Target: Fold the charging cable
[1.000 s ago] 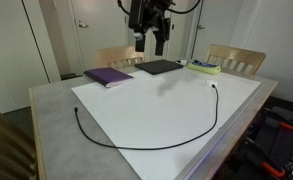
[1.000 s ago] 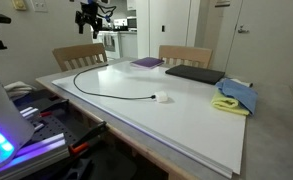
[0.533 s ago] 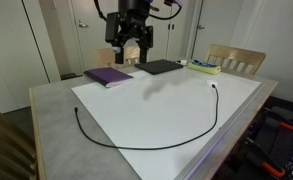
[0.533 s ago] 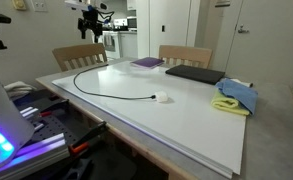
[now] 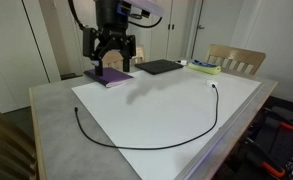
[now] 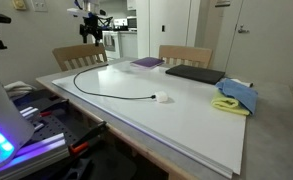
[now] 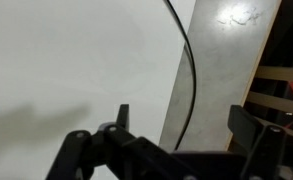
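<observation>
The charging cable (image 5: 176, 143) is a thin black cord lying in a wide curve on the white sheet (image 5: 166, 105), with a small white plug (image 5: 214, 86) at one end. It also shows in an exterior view (image 6: 106, 93), its plug (image 6: 161, 97) near the sheet's middle. In the wrist view a stretch of the cord (image 7: 189, 70) runs along the sheet's edge. My gripper (image 5: 108, 60) hangs open and empty high above the table near the sheet's edge; in the wrist view its fingers (image 7: 181, 125) straddle the cord from far above.
A dark laptop (image 5: 159, 67) and a yellow-blue cloth (image 5: 205, 67) lie at the table's far side; they also show in an exterior view as laptop (image 6: 194, 74) and cloth (image 6: 235, 97). Wooden chairs (image 5: 236, 60) stand behind the table.
My arm has swung sideways to above the cord and come lower. The cable has not moved.
</observation>
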Action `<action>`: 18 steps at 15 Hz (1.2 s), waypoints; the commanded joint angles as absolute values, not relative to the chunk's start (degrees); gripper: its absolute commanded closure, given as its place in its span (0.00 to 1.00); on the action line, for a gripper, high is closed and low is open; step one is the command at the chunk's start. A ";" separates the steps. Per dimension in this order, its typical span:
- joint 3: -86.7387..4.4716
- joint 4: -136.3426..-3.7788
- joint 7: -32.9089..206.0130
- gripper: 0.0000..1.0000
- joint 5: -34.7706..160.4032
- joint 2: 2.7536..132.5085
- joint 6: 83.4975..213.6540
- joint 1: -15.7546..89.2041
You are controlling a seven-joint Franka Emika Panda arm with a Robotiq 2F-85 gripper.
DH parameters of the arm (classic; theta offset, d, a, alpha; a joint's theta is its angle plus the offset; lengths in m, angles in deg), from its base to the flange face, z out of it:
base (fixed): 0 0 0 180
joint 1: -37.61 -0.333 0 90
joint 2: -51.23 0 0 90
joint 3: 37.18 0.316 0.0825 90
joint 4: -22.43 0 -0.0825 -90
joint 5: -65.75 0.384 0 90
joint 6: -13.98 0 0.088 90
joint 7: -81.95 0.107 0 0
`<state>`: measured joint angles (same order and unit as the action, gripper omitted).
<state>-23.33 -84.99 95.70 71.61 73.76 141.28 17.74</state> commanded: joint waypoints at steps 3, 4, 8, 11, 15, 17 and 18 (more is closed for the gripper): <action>-23.00 -81.62 94.67 0.00 72.28 76.36 139.75 17.00; -22.80 -80.89 93.96 0.00 72.72 76.72 138.74 17.01; -22.70 -79.65 93.50 0.00 72.99 77.13 137.44 17.03; -23.31 -83.95 97.17 0.00 72.01 74.07 143.50 15.87; -25.23 -84.91 104.71 0.00 66.55 76.87 152.67 12.49; -25.64 -83.69 106.16 0.00 64.87 79.25 153.96 11.31; -25.96 -82.97 106.47 0.00 64.15 80.63 154.57 10.79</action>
<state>-24.50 -83.96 104.80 66.49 77.71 151.96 12.63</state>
